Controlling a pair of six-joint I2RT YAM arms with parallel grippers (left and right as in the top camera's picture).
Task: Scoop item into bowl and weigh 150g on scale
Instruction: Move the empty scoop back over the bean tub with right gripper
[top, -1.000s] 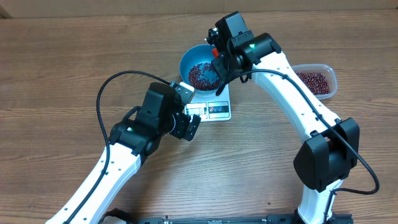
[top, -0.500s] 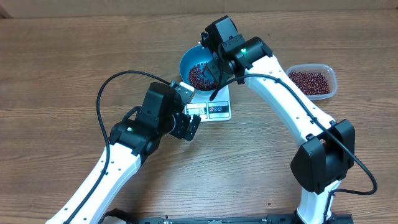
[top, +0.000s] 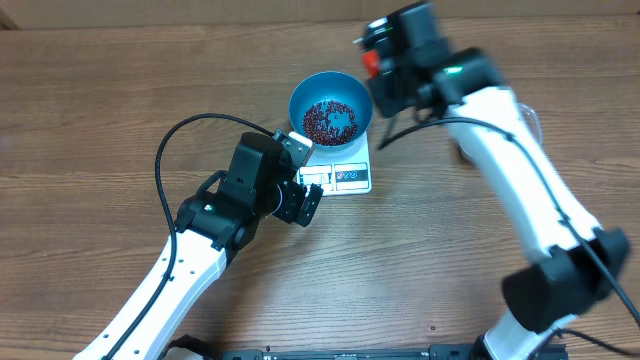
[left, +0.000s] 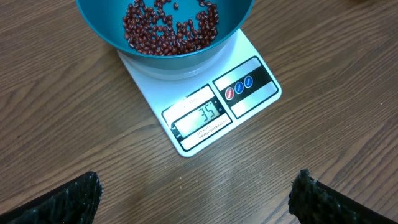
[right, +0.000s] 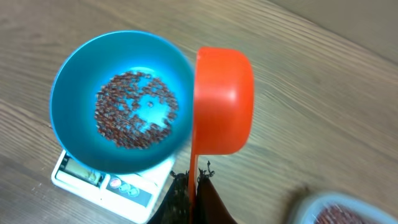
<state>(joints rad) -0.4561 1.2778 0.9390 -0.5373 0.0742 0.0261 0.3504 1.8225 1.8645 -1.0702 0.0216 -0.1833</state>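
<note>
Right jaws clamp an orange scoop (right: 224, 99) by its handle, cup ahead beside the blue bowl (right: 68, 115) of beans (right: 134, 109). Left jaws gape empty, scale (left: 205, 93) straight ahead

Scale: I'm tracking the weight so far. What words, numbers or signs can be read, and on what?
"35": on the display of the scale.
Fine print under it: too small to read.
Three round red and blue marks on the button panel: too small to read.
Nothing else legible.
</note>
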